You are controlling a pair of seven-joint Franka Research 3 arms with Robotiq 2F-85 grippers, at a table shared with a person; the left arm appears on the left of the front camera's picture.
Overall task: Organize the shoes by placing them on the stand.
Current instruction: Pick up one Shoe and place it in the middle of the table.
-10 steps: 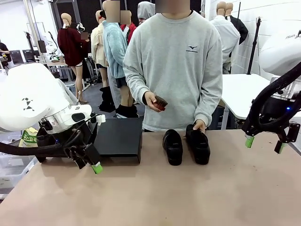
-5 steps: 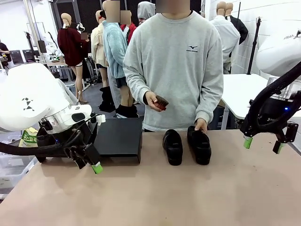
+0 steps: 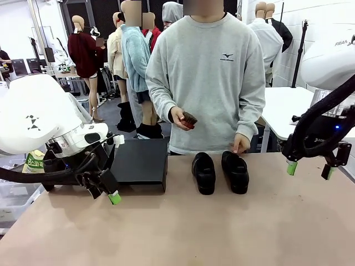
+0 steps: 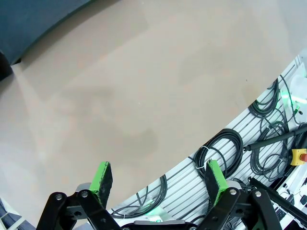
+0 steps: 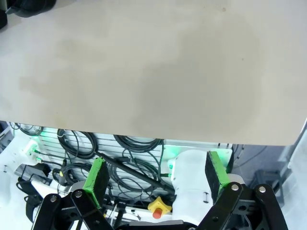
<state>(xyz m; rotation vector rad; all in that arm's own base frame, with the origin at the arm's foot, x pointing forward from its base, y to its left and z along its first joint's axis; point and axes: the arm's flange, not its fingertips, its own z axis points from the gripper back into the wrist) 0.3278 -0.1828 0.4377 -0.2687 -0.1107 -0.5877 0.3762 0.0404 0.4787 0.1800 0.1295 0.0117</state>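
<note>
- Two black shoes stand side by side on the table near its far edge, toes towards me: one shoe nearer the middle and the other shoe just beside it on my right, with a narrow gap between them.
- The stand, a low black platform, sits on the table to my left of the shoes, apart from them, and its top is bare.
- The person's hand is just behind the heel of the right-hand shoe; I cannot tell whether it touches.
- The person's other hand is held at the waist, holding a small dark brown object.
- My right gripper hangs above the table's right end, well apart from the shoes, jaws spread wide and holding nothing.
- My left gripper is well above the table, just in front of the stand's near-left corner, also spread wide and holding nothing.
- Past the table's near edge, in my left wrist view, lie coiled black cables.
</note>
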